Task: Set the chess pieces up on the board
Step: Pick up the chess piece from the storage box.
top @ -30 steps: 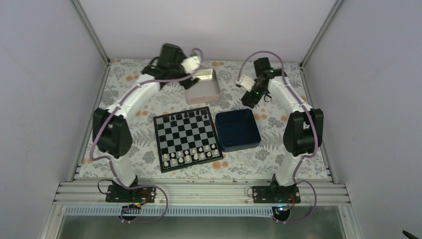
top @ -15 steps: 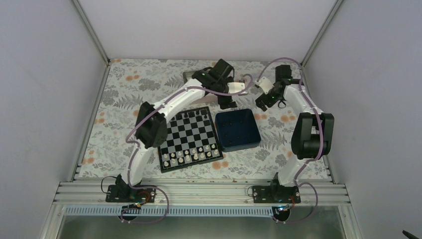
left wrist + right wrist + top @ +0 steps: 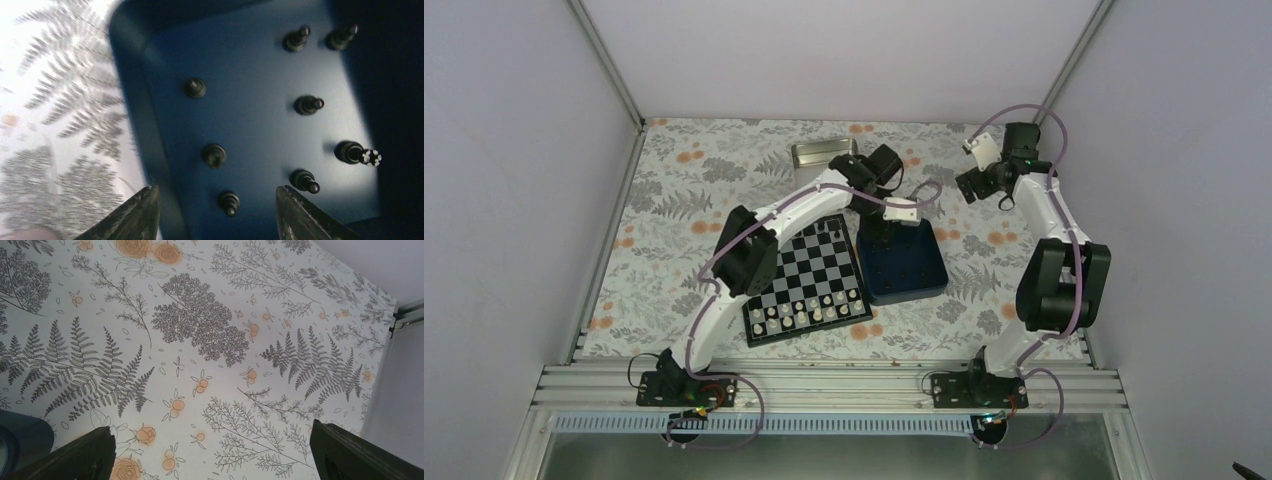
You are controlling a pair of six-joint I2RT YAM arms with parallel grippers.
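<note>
The board (image 3: 802,280) lies at the table's middle. Cream-white chessmen fill its two near rows, and a few black chess pieces (image 3: 829,231) show on its far row, partly hidden by my left arm. Several more black pieces (image 3: 214,155) stand in the navy blue box (image 3: 135,100), which sits right of the board (image 3: 929,280). My left gripper (image 3: 886,238) hangs over the box's far left part, open and empty; one black piece (image 3: 229,202) sits below the gap between its jaws (image 3: 216,196). My right gripper (image 3: 976,186) is open and empty over the tablecloth (image 3: 210,431) at the far right.
A shiny metal tin (image 3: 816,153) stands behind the board, partly covered by my left arm. The floral tablecloth (image 3: 200,325) reaches the enclosure walls, and the right wall (image 3: 395,390) is close to my right gripper. The box corner (image 3: 20,432) shows at the right wrist view's left edge.
My left arm swung from the tin at the back to the right and came over the navy box. My right arm moved right and back, toward the far right corner.
</note>
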